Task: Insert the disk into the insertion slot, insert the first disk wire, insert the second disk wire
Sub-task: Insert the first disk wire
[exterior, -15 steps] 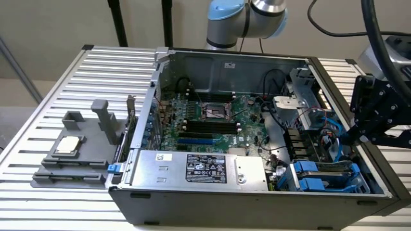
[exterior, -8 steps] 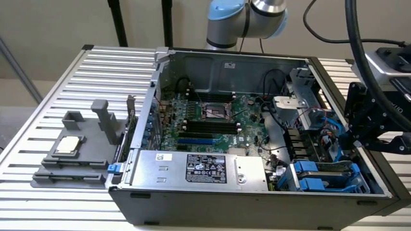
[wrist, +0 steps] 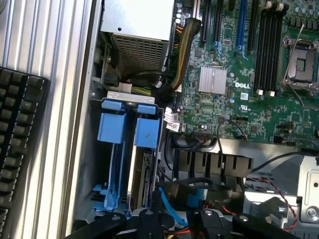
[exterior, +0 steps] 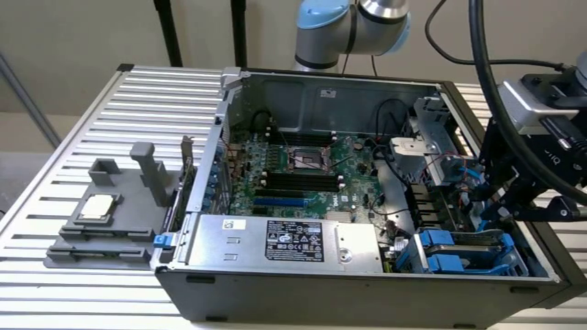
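Slatted metal table (exterior: 82, 137) carries the open case (exterior: 367, 297), disk (wrist: 143, 172) inside

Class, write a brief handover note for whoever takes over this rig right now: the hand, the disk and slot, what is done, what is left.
Hand: low over the drive-bay end of the case, beside a blue wire.
Disk: on edge in the insertion slot, blue carrier on.
Done: disk appears seated.
Left: the wires; whether any is plugged in cannot be told.

Blue-framed disk (wrist: 144, 162), green motherboard (wrist: 259, 112)
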Robot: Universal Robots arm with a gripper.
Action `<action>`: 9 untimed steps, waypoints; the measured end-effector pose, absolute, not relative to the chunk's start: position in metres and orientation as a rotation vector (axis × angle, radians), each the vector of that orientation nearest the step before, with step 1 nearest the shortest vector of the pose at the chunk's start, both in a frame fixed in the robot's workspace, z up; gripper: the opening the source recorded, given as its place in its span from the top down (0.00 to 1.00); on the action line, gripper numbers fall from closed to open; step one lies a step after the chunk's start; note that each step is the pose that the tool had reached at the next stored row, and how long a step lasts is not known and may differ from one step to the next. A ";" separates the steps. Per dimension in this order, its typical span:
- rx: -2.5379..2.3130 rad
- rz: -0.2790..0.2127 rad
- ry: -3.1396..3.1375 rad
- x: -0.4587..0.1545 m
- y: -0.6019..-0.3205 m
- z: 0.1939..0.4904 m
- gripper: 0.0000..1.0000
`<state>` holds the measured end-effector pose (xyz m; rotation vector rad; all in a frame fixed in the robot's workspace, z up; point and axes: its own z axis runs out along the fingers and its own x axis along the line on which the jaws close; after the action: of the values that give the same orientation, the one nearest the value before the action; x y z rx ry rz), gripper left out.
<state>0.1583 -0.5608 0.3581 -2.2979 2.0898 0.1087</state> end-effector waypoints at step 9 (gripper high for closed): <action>-2.325 0.109 2.061 0.149 -0.567 0.358 0.66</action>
<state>0.1493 -0.5673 0.3581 -2.3251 2.0611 0.1091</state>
